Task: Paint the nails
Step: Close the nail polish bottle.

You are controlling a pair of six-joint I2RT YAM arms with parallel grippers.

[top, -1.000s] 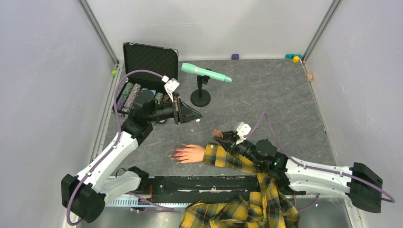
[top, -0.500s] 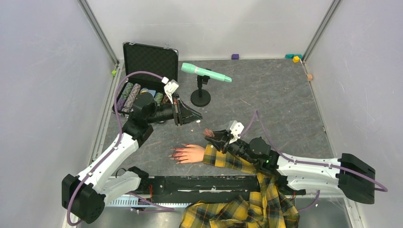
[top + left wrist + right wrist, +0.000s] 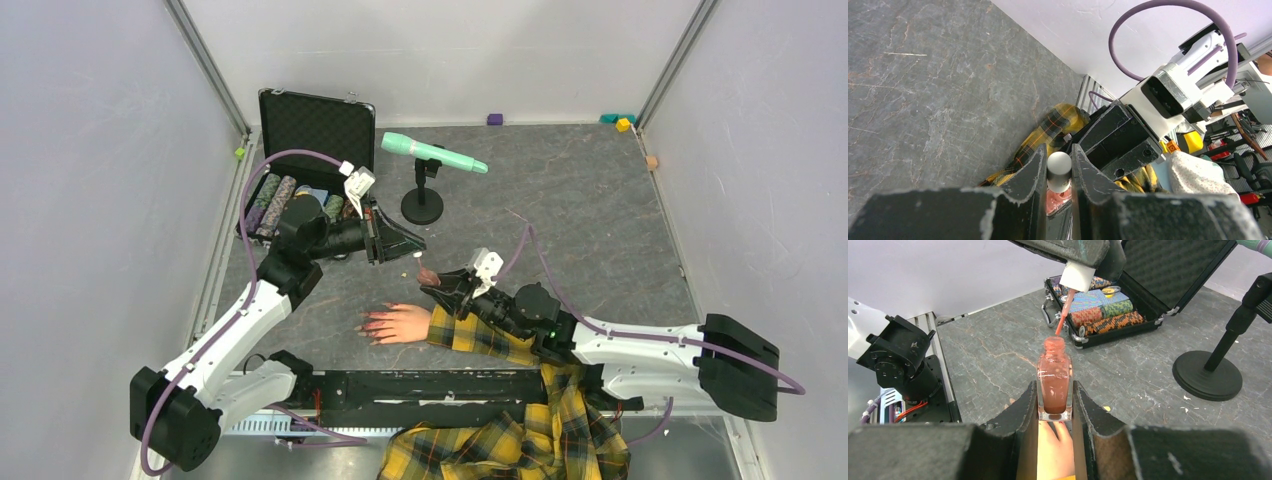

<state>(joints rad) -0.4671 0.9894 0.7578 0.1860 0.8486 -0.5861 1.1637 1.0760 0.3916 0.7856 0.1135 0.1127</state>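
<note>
The mannequin hand [image 3: 402, 322] lies palm down near the table's front edge, its red nails [image 3: 370, 325] pointing left and its yellow plaid sleeve [image 3: 478, 335] trailing right. My right gripper [image 3: 432, 283] [image 3: 1054, 395] is shut on the open polish bottle [image 3: 1054, 377], held upright well above the mannequin hand [image 3: 1052, 450]. My left gripper [image 3: 412, 252] [image 3: 1055, 160] is shut on the white cap [image 3: 1059, 167] [image 3: 1077, 276]. The brush [image 3: 1064, 317] hangs from the cap with its tip just over the bottle's mouth.
An open black case [image 3: 312, 140] with poker chips [image 3: 300, 205] sits at the back left. A teal microphone [image 3: 432, 153] rests on a black stand [image 3: 422, 208] behind the grippers. Small coloured blocks [image 3: 622, 122] lie along the back wall. Plaid cloth [image 3: 500, 445] hangs over the front edge.
My right arm has carried the bottle left and away from the front edge, bringing it under the brush. The left gripper has barely moved.
</note>
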